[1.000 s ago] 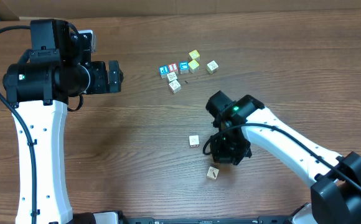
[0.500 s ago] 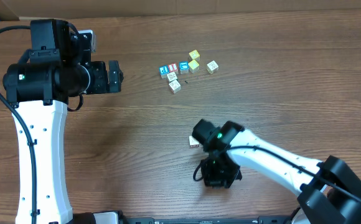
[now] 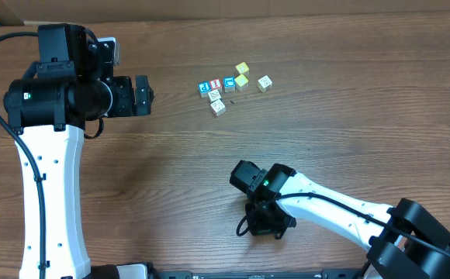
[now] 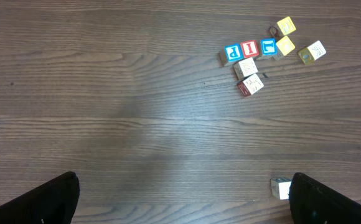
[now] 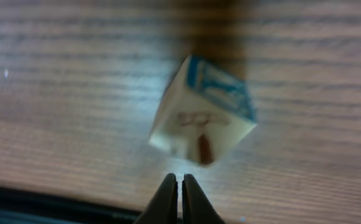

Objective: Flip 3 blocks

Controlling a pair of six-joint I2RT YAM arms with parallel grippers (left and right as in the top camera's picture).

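Right claw [image 5: 180, 194]: tips together, gripping nothing. A pale block [image 5: 202, 111] with a blue-edged face sits tilted just beyond them on the worktop [image 5: 56, 93]. Left claw [image 3: 143, 94]: fully apart, empty.

Block cluster [image 3: 229, 84] far centre on desk [image 3: 349, 124]. Left hand [image 3: 142, 94] far left, well apart from cluster. Right hand [image 5: 181, 182] near centre, tilted block [image 5: 202, 112] just beyond it. Lone block [image 4: 281, 186] nearer than cluster.

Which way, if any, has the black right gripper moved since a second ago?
Yes. Overhead, the right gripper has gone down the image and slightly left, farther from the cluster of small wooden cubes.
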